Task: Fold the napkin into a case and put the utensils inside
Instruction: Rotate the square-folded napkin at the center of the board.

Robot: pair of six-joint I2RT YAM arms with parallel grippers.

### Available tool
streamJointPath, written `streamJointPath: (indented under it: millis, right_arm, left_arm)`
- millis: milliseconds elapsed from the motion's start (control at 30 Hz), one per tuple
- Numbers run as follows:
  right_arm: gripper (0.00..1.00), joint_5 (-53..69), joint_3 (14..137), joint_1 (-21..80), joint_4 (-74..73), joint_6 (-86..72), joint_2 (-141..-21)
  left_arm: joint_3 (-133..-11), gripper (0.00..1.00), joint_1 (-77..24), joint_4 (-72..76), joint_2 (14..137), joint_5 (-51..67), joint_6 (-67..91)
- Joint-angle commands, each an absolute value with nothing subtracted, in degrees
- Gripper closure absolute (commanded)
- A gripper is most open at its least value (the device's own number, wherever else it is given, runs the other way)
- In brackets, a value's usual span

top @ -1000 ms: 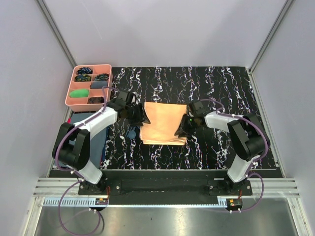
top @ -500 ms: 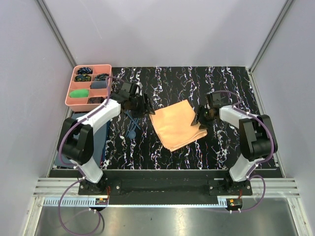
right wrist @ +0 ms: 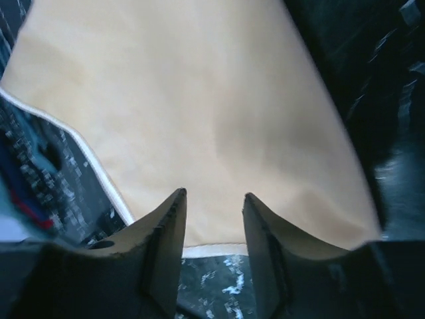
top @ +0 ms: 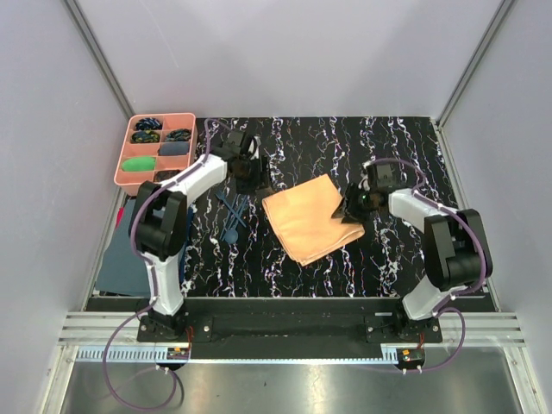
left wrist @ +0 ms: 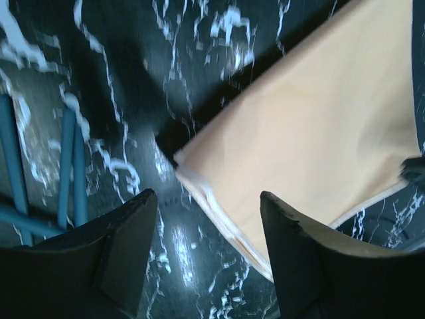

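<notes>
Since a moment ago the left arm has moved slightly toward the far side, still beside the napkin [top: 309, 220]. It lies mid-table, skewed like a diamond and folded flat in layers. The left gripper [top: 248, 175] hangs wide and empty near the napkin's left corner, likely clearing room. The right gripper [top: 352, 207] sits at the right corner, fingers narrowly parted over the hem, pinching nothing I can see. The utensils [top: 231, 216] wait just left of the napkin, handy for the left arm.

place: lab test cell | cues: plain grey panel walls [top: 285, 52], aluminium frame rails [top: 95, 328]
</notes>
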State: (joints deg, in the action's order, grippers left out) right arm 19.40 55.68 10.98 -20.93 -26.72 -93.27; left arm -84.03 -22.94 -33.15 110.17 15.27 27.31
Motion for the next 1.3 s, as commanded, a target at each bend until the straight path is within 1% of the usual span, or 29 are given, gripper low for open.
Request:
streamJointPath:
  millis: [0, 33, 133, 167, 233, 333, 433, 467, 533, 567, 633, 700, 733, 767, 800, 833, 900, 933, 1000, 1033, 1067, 1100, 1133, 1167, 1200, 1233, 1267]
  right_arm:
    - [0.55, 34.4, 50.3, 11.5, -8.0, -36.4, -96.9]
    - [0.57, 34.1, 49.7, 11.5, -7.6, -36.5, -97.7]
    - [0.58, 31.7, 48.6, 11.5, -9.2, -34.1, -98.3]
    - [0.58, 30.3, 49.0, 11.5, -10.1, -33.3, -98.5]
    - [0.58, 26.5, 50.1, 11.3, -13.2, -30.0, -99.8]
    - [0.56, 19.9, 54.6, 11.3, -18.3, -25.1, -102.6]
    - [0.54, 14.4, 59.8, 11.3, -21.0, -22.2, -106.0]
    - [0.53, 12.2, 62.3, 11.3, -21.4, -21.6, -106.7]
    - [0.51, 10.0, 65.2, 11.3, -23.0, -19.7, -109.3]
    - [0.51, 8.8, 68.2, 11.3, -23.6, -19.0, -110.0]
    - [0.50, 8.9, 70.7, 11.3, -26.0, -18.1, -110.8]
    - [0.48, 11.2, 71.9, 11.3, -27.1, -18.5, -108.2]
    - [0.46, 11.3, 70.8, 11.4, -27.2, -18.9, -106.7]
    - [0.45, 10.6, 69.8, 11.4, -27.6, -19.3, -105.0]
    - [0.41, 9.8, 68.7, 11.4, -28.6, -20.3, -101.2]
    - [0.34, 9.2, 66.3, 11.4, -29.1, -20.7, -99.2]
    - [0.30, 8.0, 63.6, 11.3, -30.8, -22.9, -93.4]
    - [0.25, 7.9, 60.3, 11.3, -31.1, -24.3, -91.4]
    - [0.21, 10.1, 56.8, 11.3, -30.3, -29.8, -86.5]
    - [0.19, 11.5, 52.9, 11.3, -29.5, -32.1, -85.0]
    - [0.17, 15.6, 50.7, 11.3, -28.2, -34.8, -83.8]
    - [0.16, 17.9, 48.3, 11.3, -23.9, -41.2, -81.5]
    - [0.16, 20.2, 43.2, 11.3, -21.1, -44.6, -80.3]
    - [0.16, 22.8, 40.6, 11.4, -18.5, -48.1, -79.3]
    - [0.16, 23.7, 38.3, 11.4, -12.9, -53.9, -77.5]
    - [0.17, 23.8, 34.8, 11.4, -11.1, -55.7, -76.7]
    - [0.18, 22.4, 33.8, 11.4, -10.4, -57.0, -76.0]
  left_arm:
    - [-94.5, 0.34, -22.0, -33.0, 117.1, 19.0, 21.4]
    - [-95.8, 0.34, -22.0, -33.0, 118.6, 19.6, 21.2]
    - [-99.1, 0.34, -22.0, -32.5, 124.2, 20.5, 20.5]
    - [-99.8, 0.35, -22.0, -32.4, 126.7, 22.8, 21.1]
    - [-99.3, 0.37, -22.8, -30.4, 127.8, 26.4, 22.0]
    - [-94.7, 0.39, -24.2, -29.1, 126.1, 21.7, 24.0]
    - [-86.4, 0.43, -24.5, -24.9, 123.4, 22.8, 28.0]
    - [-81.5, 0.44, -25.2, -23.0, 120.6, 21.3, 29.1]
    - [-76.0, 0.44, -25.9, -20.3, 115.2, 20.1, 32.3]
    - [-70.7, 0.44, -26.9, -17.6, 113.2, 19.7, 33.5]
    - [-66.2, 0.43, -27.6, -15.7, 107.6, 18.7, 35.9]
    - [-61.8, 0.41, -27.9, -14.4, 104.2, 18.3, 37.0]
    - [-60.8, 0.40, -27.9, -14.2, 101.5, 18.5, 37.7]
    - [-60.0, 0.36, -27.9, -14.3, 100.5, 19.1, 37.7]
    - [-59.9, 0.35, -27.9, -14.7, 99.8, 19.5, 37.6]
    - [-60.0, 0.34, -27.9, -15.3, 98.8, 20.8, 37.6]
    - [-59.7, 0.33, -28.0, -15.7, 98.4, 22.0, 38.0]
    - [-59.6, 0.33, -28.0, -15.7, 98.5, 22.8, 38.6]
    - [-59.9, 0.33, -28.1, -15.7, 98.7, 22.9, 39.2]
    - [-60.1, 0.33, -28.1, -15.8, 98.7, 22.8, 39.5]
    - [-60.9, 0.33, -28.0, -16.1, 98.9, 22.5, 39.6]
    - [-61.3, 0.32, -28.0, -16.3, 98.9, 22.3, 39.5]
    - [-62.0, 0.32, -27.9, -16.4, 99.6, 22.2, 38.9]
    - [-64.0, 0.32, -27.9, -18.0, 100.1, 22.1, 38.6]
    - [-65.2, 0.32, -27.8, -18.9, 100.7, 22.1, 38.2]
    - [-66.3, 0.32, -27.7, -19.5, 102.0, 22.7, 37.4]
    - [-67.9, 0.32, -27.5, -20.6, 102.6, 22.9, 37.1]
